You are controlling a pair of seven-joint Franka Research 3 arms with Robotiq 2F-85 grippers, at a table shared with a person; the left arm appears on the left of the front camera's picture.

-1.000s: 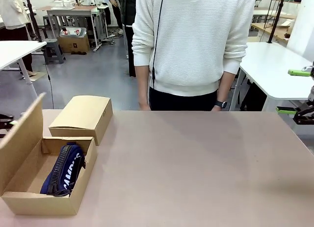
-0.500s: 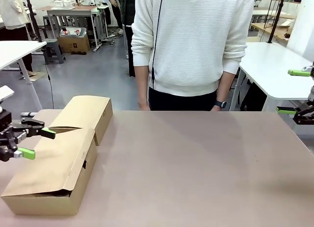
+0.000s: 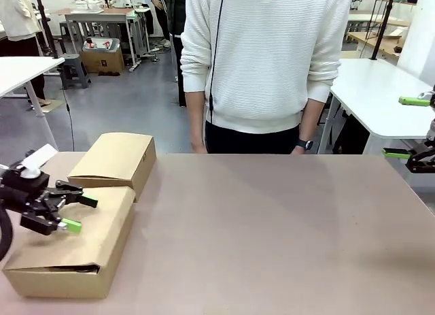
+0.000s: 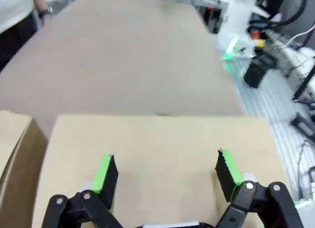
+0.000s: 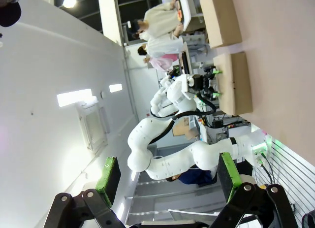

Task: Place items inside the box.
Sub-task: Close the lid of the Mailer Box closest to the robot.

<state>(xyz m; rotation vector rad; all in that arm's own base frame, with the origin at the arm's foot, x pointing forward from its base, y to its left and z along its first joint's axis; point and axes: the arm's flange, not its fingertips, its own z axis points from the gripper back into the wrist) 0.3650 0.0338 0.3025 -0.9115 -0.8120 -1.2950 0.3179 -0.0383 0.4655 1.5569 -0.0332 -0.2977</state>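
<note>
1. Left claw [image 3: 73, 213] released, jaws spread, over the lid of the near cardboard box [image 3: 88, 250]; looks like it's pressing the flap down; lid nearly flat, so the items are presumably inside, hidden.
2. Second closed box [image 3: 115, 158] just behind it on the bench [image 3: 272, 226].
3. Left wrist view: green pads [image 4: 106, 171] straddle bare lid.
4. Right claw [image 5: 167, 176] released, parked off the bench's right edge.
</note>
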